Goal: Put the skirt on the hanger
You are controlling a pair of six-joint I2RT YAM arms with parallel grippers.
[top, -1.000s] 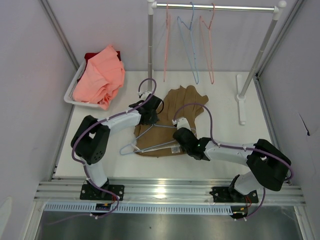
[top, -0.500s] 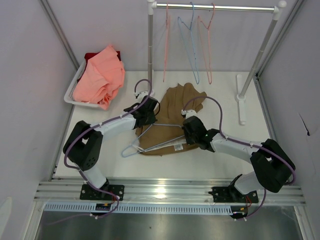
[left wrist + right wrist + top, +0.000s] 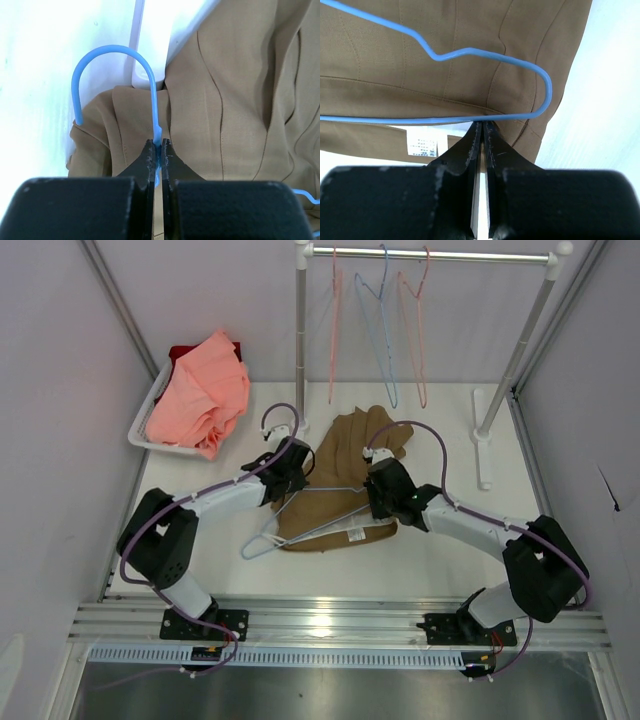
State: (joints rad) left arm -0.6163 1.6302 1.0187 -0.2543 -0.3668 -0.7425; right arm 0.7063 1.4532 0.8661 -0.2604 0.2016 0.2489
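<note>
Top external, skirt, white table (grey walls)

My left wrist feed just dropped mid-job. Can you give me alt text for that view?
The left gripper is shut on the neck of the pale blue hanger, just below its hook, which arches up and to the left. Under the hanger lies the tan skirt with its pleats showing, and the white table fills the left side.

free: bare table before skirt | blocked: rack post behind, basket far-left
</note>
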